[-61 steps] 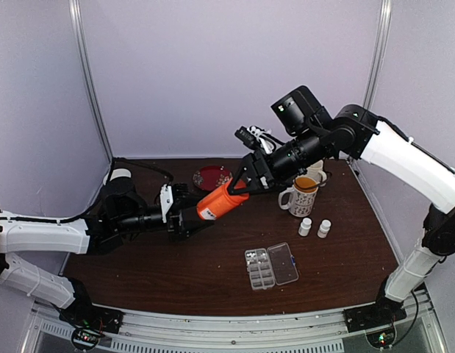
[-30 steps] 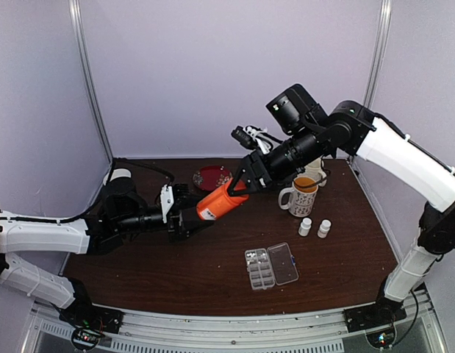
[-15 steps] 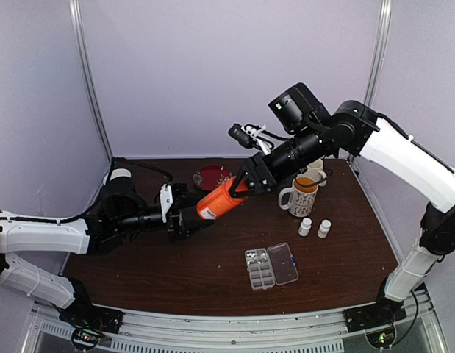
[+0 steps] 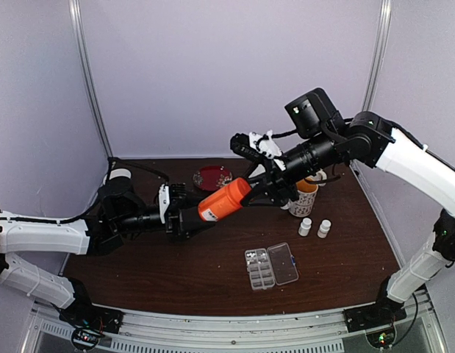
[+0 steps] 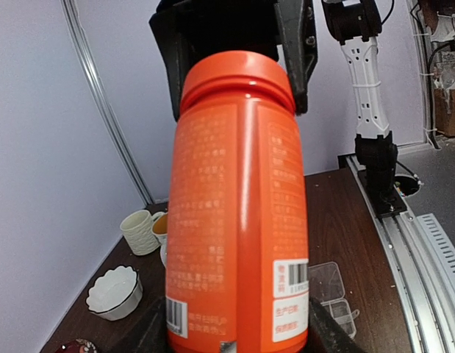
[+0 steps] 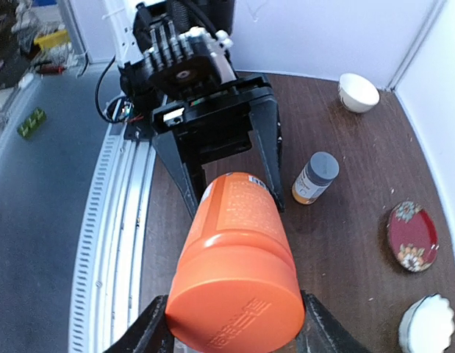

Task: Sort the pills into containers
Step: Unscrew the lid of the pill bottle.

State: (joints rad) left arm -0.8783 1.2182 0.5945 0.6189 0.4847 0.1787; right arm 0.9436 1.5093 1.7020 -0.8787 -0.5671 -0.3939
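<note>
Orange bottle (image 4: pixel 223 200) aloft: my left gripper (image 4: pixel 188 218) clamps its base, right gripper (image 4: pixel 247 188) grasps its cap (image 6: pixel 234 309). Unopened; pill box (image 4: pixel 287 263) already has some white pills in it.

Orange bottle (image 5: pixel 238 191), barcode (image 5: pixel 290 276), fine print (too blurred to read)

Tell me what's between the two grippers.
The orange bottle, spanning them: left gripper clamps its base, right gripper its cap. Shows in the top view.
</note>
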